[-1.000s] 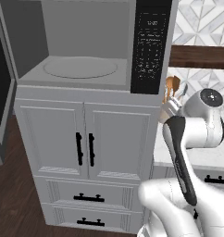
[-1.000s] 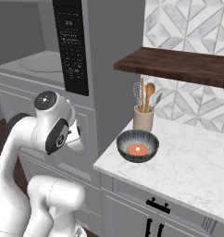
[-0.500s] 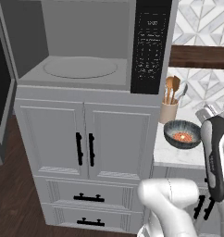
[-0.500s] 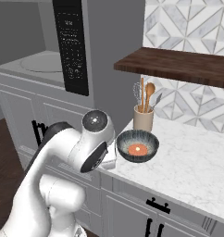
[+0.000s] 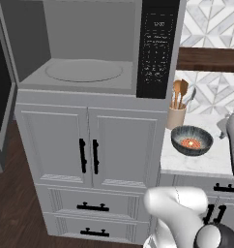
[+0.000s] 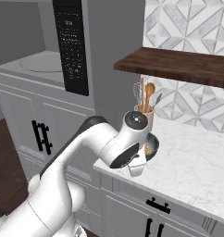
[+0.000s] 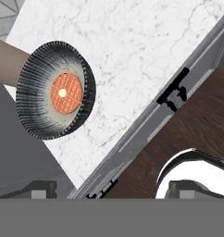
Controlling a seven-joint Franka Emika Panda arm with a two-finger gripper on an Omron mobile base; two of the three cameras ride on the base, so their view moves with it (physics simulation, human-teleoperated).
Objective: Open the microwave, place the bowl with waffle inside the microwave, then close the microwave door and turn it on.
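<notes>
Left base view shows us the microwave (image 5: 90, 53) already open, turntable bare; loading, closing and starting remain. The bowl (image 5: 192, 140) sits upright on the marble counter (image 5: 186, 162) beside the utensil cup (image 5: 177, 116), mouth up, waffle (image 7: 66, 92) flat inside. Our gripper (image 7: 111, 189) hangs above, fingers apart, holding nothing

2 base views flanking bowl (image 5: 192, 140); hand view close above it.

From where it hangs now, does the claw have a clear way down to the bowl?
Probably yes. The bowl sits alone on bare marble counter, its rim uncovered and the waffle exposed. The tan utensil cup stands just behind it, which may crowd a grasp from that side.
</notes>
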